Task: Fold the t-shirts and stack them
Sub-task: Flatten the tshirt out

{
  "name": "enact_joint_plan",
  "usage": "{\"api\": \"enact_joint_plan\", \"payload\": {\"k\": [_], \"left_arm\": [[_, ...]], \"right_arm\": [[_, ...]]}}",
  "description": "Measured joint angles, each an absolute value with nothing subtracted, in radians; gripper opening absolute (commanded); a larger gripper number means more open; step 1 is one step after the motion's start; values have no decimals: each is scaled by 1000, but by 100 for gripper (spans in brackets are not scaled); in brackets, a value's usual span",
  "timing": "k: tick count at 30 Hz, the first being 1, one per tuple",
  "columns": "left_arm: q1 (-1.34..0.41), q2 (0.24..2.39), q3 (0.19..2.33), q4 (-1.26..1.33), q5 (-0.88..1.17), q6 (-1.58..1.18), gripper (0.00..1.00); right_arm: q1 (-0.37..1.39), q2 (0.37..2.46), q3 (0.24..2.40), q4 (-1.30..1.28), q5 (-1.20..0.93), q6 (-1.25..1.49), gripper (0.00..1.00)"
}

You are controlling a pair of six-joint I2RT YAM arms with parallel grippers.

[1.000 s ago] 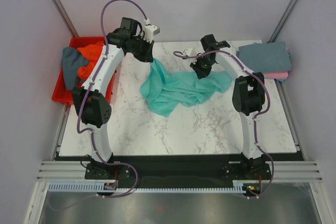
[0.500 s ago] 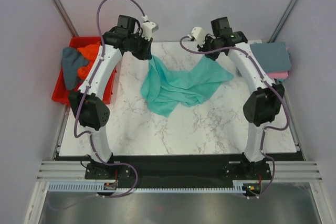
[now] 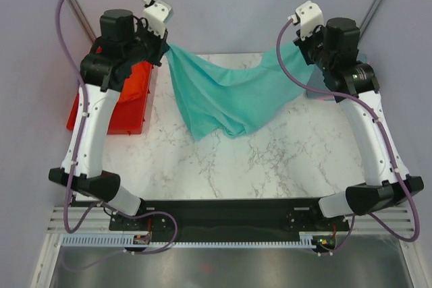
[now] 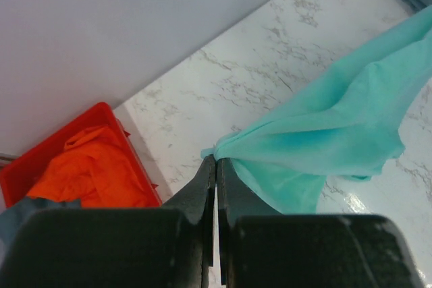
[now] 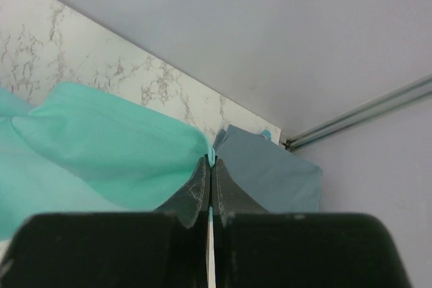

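**Teal t-shirt hung between two raised arms**

The teal t-shirt [image 3: 229, 96] hangs in the air over the far half of the desk [image 3: 270, 160], spread between both arms like a slack banner. We see its top edge sag in the middle. A bunched lower fold drops toward the marbled surface left of centre, and we cannot tell whether that fold touches it.

The left arm [image 3: 91, 133] rises steeply from its base and reaches to the far left corner, with its wrist above the red bin [image 3: 128, 99]. The left pincer [image 4: 216, 161] is clamped tight on one corner of the shirt, and the cloth gathers into a small point right at the tips. In the bin below it lies the orange t-shirt [image 4: 94, 173], crumpled, with a bit of grey cloth at its near edge.

The right arm [image 3: 374, 133] mirrors this pose, its elbow low near the front edge and its forearm stretched up to the far right corner. The right pincer [image 5: 210, 161] is likewise pinched on the opposite corner of the teal cloth, with no gap showing between the fingers. Behind it, the blue-grey t-shirt [image 5: 270, 173] lies folded flat on the desk's far right corner.
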State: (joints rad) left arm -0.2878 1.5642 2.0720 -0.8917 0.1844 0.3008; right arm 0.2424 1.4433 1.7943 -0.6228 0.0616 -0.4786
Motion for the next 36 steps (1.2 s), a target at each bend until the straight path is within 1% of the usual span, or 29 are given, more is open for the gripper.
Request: {"api": "enact_joint_plan", "payload": {"k": [5, 12, 16, 22, 27, 30, 33, 36], "left_arm": [[-287, 1399, 1987, -859, 225, 352, 2], [-288, 1148, 1785, -838, 383, 474, 2], [-289, 1052, 1774, -833, 430, 512, 2], [-289, 949, 1809, -833, 473, 538, 2], [-289, 938, 1809, -865, 470, 570, 2], [-289, 966, 1703, -889, 471, 586, 2], [-289, 1058, 1593, -890, 464, 593, 2], [-287, 1187, 1475, -847, 438, 600, 2]], "right_arm": [[239, 1330, 1774, -612, 73, -427, 0], [238, 1124, 1769, -593, 100, -342, 0], [238, 1011, 1783, -590, 108, -304, 0], [237, 910, 1871, -609, 112, -276, 0], [237, 887, 1905, -622, 114, -275, 0], [237, 886, 1811, -599, 115, -275, 0], [237, 949, 1740, -582, 119, -276, 0], [237, 1075, 1683, -513, 126, -284, 0]]}}
